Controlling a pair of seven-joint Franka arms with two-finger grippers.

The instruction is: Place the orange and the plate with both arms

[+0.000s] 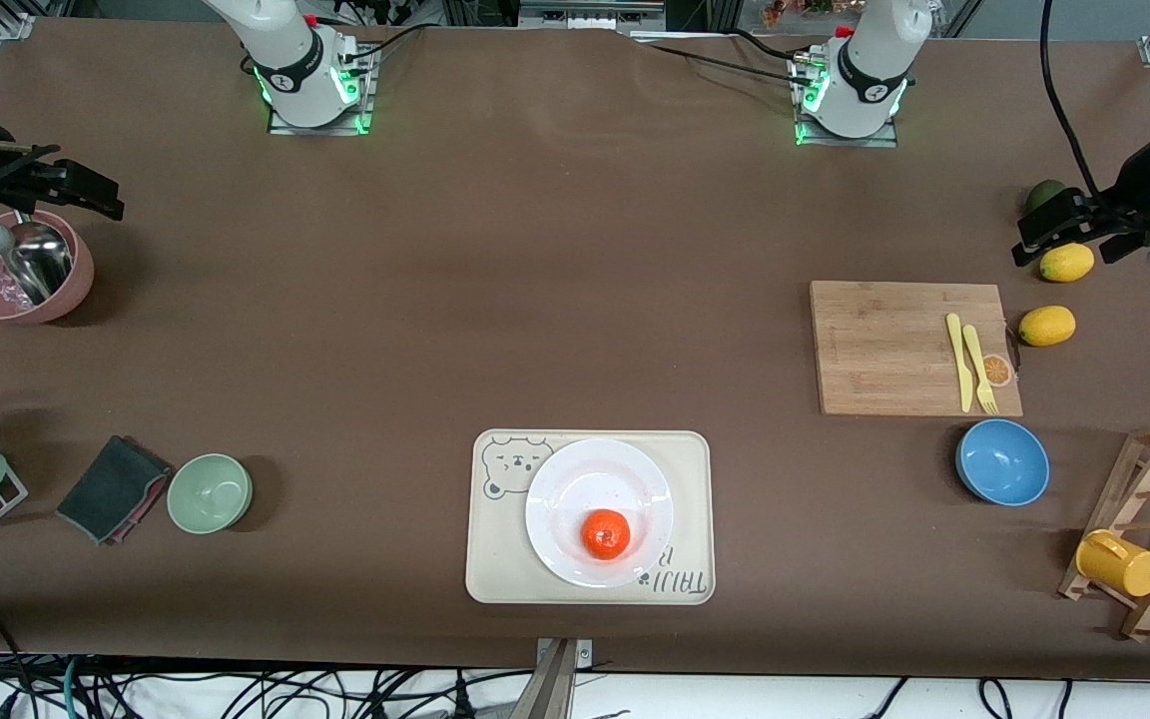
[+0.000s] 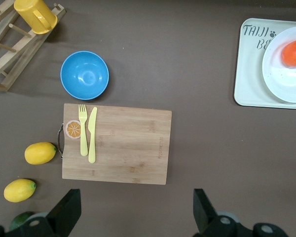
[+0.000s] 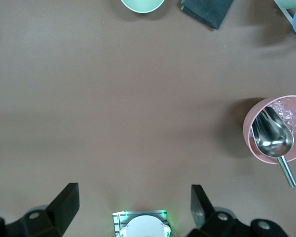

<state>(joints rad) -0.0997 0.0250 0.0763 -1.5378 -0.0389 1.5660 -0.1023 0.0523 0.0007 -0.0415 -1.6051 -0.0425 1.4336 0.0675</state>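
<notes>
The small round bright orange-red orange (image 1: 605, 534) is seen resting on the round glossy white plate (image 1: 575, 479), off its centre and toward the rim nearest the front camera. The plate in turn sits on the cream rectangular tray printed with a bear (image 1: 495, 559), near the table edge closest to that camera and about midway between the two ends. Judged from this arrangement, both placements appear to be done, with fruit on plate and plate on tray.

The left gripper (image 1: 1064, 232) is held aloft at the left arm's end of the table, over the two yellow lemons (image 1: 1066, 262) lying beside the bamboo cutting board (image 2: 133, 148); its fingers are spread wide with nothing between them. The right gripper (image 1: 71, 190) hangs at the right arm's end, beside the pink bowl holding a metal scoop (image 3: 274, 131); it is likewise spread and empty, though in the front view its tips are partly lost against dark hardware. Both arms seem to be parked well apart from the tray, presumably so the plate is left undisturbed.
</notes>
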